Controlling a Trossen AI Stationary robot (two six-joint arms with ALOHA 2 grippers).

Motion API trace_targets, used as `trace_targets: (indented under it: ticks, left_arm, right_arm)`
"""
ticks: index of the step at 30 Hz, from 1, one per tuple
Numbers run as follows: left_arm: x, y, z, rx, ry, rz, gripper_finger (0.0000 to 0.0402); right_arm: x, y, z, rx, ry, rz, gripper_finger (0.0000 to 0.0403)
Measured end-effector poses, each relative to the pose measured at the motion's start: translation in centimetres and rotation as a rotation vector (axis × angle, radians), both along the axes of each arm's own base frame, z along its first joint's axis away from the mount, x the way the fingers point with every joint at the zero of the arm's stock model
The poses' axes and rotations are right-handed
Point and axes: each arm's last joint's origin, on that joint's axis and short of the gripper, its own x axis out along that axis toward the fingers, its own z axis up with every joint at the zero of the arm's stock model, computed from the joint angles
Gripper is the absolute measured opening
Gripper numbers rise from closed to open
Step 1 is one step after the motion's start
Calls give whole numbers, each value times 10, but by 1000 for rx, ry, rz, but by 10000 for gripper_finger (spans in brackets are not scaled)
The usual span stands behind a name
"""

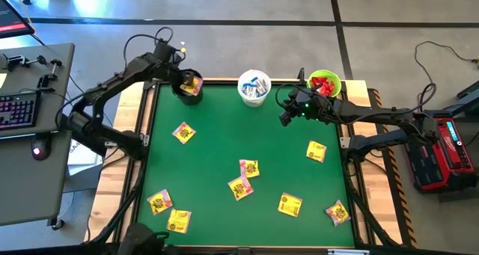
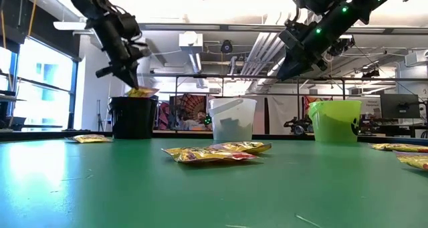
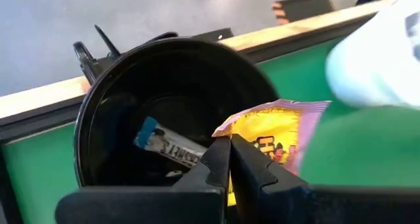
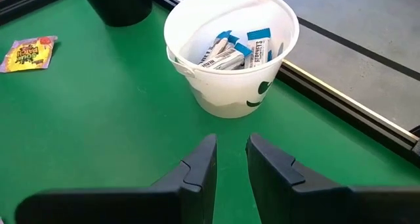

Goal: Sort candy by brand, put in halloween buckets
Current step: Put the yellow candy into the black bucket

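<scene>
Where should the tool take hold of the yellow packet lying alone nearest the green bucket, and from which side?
From straight above, closing across the short width of the yellow packet. It lies flat on the green table with free space all around, so the fingers can likely pinch its opposite edges; no other packet touches it.

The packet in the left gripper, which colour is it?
Yellow, with a pink edge; the left wrist view shows it best.

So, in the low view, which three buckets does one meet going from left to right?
Black bucket with the left claw holding a yellow packet over it → white bucket → lime green bucket.
</scene>
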Motion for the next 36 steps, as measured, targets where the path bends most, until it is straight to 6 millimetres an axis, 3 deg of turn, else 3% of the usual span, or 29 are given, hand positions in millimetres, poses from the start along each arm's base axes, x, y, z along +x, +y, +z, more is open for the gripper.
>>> trace_targets:
  ticks: [9,16,29,36]
  left_arm:
    - [7,22,-26,36,117,-40,0]
    - [11,28,-42,7,181,-99,0]
    - [13,22,-46,-14,229,-232,4]
    - [14,19,-42,8,235,-265,43]
  right_arm:
    - [0,0,0,15,-12,-14,74]
    - [3,-1,-5,21,5,-14,74]
    - [21,-7,-25,42,34,1,74]
    - [25,-8,-26,47,6,25,74]
